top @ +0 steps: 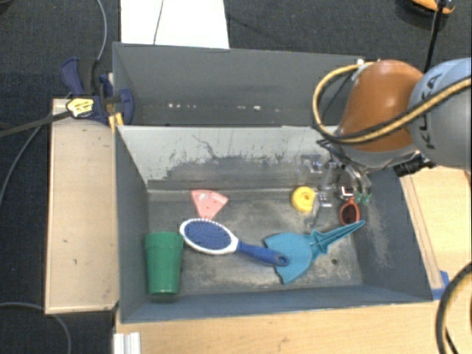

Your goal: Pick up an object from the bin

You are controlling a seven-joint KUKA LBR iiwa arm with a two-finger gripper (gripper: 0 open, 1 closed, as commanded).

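Yellow piece [303, 198]: small and round, by the back wall of the bin [221, 87], right of middle.
Handling: probably light and stiff, may roll; grip across its widest part.
Gripper [328, 198]: just right of the yellow piece; open or closed, cannot tell.
Red ring [349, 212]: by the gripper, near the right wall.
Scoop [295, 253]: blue, front right.
Brush [210, 236]: blue, front middle.
Cup [163, 262]: green, front-left corner.
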